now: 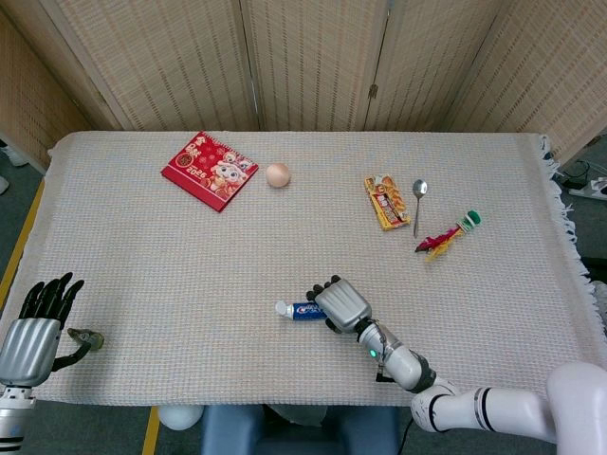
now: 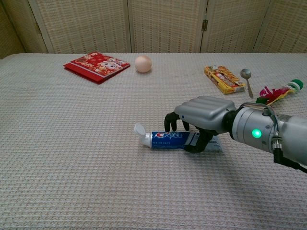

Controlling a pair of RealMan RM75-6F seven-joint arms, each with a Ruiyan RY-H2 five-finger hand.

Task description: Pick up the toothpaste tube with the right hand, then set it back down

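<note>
The toothpaste tube, white and blue with a white cap at its left end, lies flat on the woven cloth near the table's front middle. My right hand sits over the tube's right half. Its fingers curl down behind the tube and the thumb presses the near side, so it grips the tube, which still rests on the cloth. The hand hides the tube's tail in the head view. My left hand hovers at the front left corner, fingers spread and holding nothing; the chest view does not show it.
A red booklet and an egg lie at the back left. A yellow snack packet, a spoon and a red-green toy lie at the back right.
</note>
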